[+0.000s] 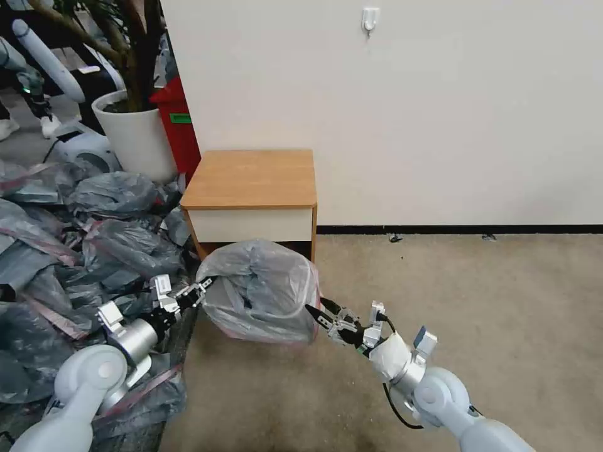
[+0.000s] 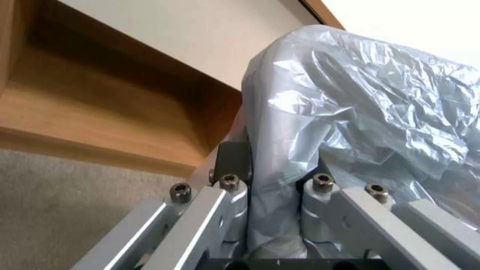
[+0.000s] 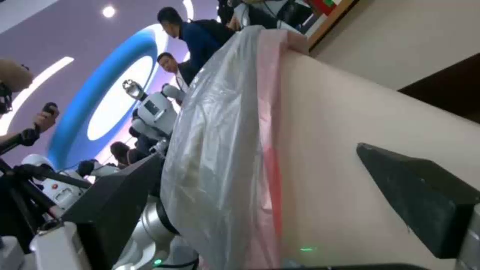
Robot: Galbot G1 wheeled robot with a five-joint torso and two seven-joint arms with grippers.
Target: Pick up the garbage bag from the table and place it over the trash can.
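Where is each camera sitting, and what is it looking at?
Head camera: up on the robot's head, looking down at the garbage bag draped over the trash can before the table; both arms show, left hand and right hand at the bag's sides.
Left wrist camera: on the left arm, looking along its hand, shut on the bag, toward the table's shelf.
Right wrist camera: on the right arm, looking along the trash can; its open hand's fingers straddle the bag's pink rim.
All share the bag.

Right of right pincer [image 1: 316,316]: bare carpet [image 1: 477,301], free passage. Left of left pincer [image 1: 202,285]: heaped grey bags [image 1: 75,251] block. Beyond both: surface [image 1: 254,179] against wall [image 1: 408,107].
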